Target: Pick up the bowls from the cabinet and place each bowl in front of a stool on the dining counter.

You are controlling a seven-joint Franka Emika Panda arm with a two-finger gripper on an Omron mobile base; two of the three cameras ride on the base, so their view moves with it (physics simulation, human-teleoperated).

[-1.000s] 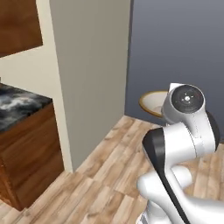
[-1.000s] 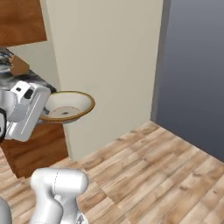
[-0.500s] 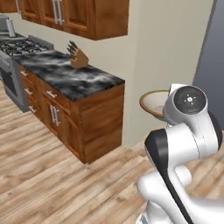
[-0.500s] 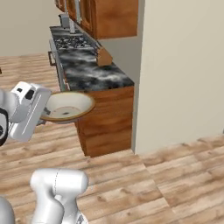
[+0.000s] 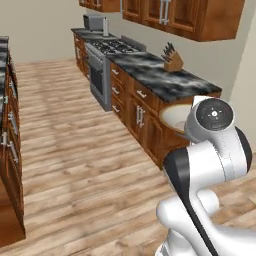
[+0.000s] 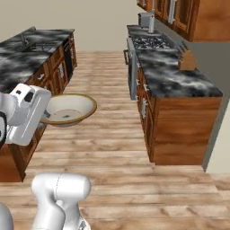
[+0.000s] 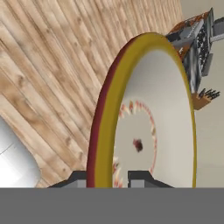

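Observation:
A wide bowl (image 6: 68, 109), cream inside with a yellowish rim, hangs level in the air over the wooden floor. My gripper (image 6: 45, 117) is shut on its near rim. In the hand view the bowl (image 7: 148, 127) stands edge-on, and my gripper (image 7: 107, 177) has one finger tip on each side of the rim. In the left base view a slice of the bowl (image 5: 176, 117) shows behind my white wrist. The dining counter (image 6: 18, 60), marbled and with a sink, runs along the left, and its wooden side (image 5: 9, 130) is near. No stool is in view.
The wall counter (image 6: 179, 81) with a knife block (image 6: 186, 60), a stove (image 5: 107, 50) and a toaster (image 6: 146, 20) runs along the right under wooden wall cabinets (image 5: 190, 15). A wood-floor aisle (image 5: 75, 130) lies between the two counters.
The whole picture has swung: the base turned from a beige wall corner to the kitchen aisle between the counters. The bowl stays in my shut gripper, in the same place relative to the arm.

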